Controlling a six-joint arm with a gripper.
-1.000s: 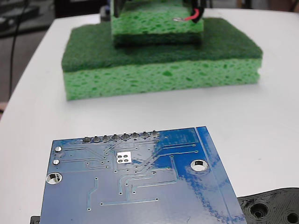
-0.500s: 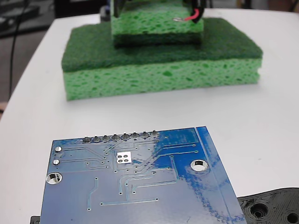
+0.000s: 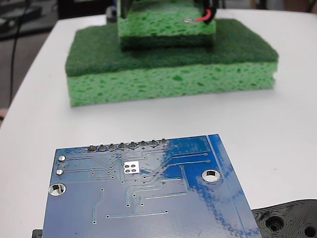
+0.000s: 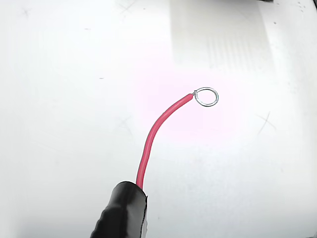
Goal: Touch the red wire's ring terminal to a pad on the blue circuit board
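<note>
- Fixed view: blue circuit board [image 3: 143,193] lies flat on the white counter [image 3: 287,124] in the near foreground, trace side up.
- A row of silver solder points [image 3: 128,146] runs along the board's far edge; round mounting holes sit near its left and right edges.
- Black plastic piece with holes [image 3: 290,220] shows at the lower right corner, just beside the board's right edge.
- Behind the board, well apart from it, a large green sponge [image 3: 171,74] with a dark scouring top rests on the counter; a smaller green sponge [image 3: 166,25] is stacked on it.
- Red wire [image 3: 204,19] appears at the top of the fixed view, over the right end of the small sponge, with the ring terminal [image 3: 187,21] pointing left. Far from the board, no contact.
- Wrist view: red wire [image 4: 157,131] rises out of a thick black sleeve [image 4: 121,210] at the bottom edge and curves up to the right.
- Ring terminal [image 4: 206,96] is a thin silvery loop with a hollow centre, seen against the pale counter surface [image 4: 59,124].
- Hand: its fingers appear in neither view; cannot tell whether it is wide or narrow.
</note>
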